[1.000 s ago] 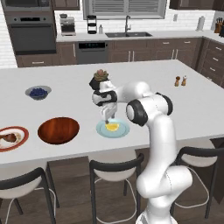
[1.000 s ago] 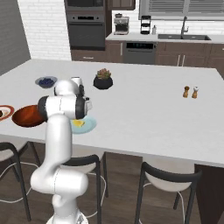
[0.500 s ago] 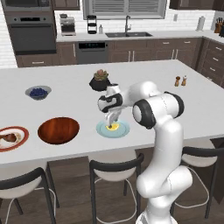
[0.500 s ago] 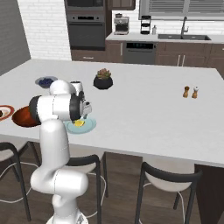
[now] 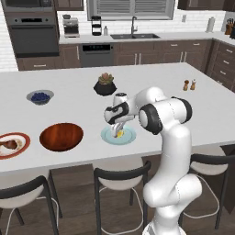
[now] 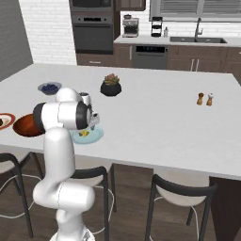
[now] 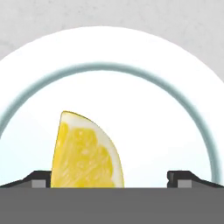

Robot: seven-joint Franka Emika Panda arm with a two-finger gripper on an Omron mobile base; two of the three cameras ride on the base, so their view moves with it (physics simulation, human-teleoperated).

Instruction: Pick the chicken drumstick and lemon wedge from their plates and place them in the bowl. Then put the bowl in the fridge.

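Small grey bowl of blueberries, black pot with a plant, two small shakers on white island counter; dark stools in front.

You see a bright yellow lemon wedge on a pale light-blue plate ringed in grey-blue. Left of that plate sits a dark reddish-brown bowl, then a white plate rimmed red-brown bearing a brown chicken drumstick. The countertop is white.
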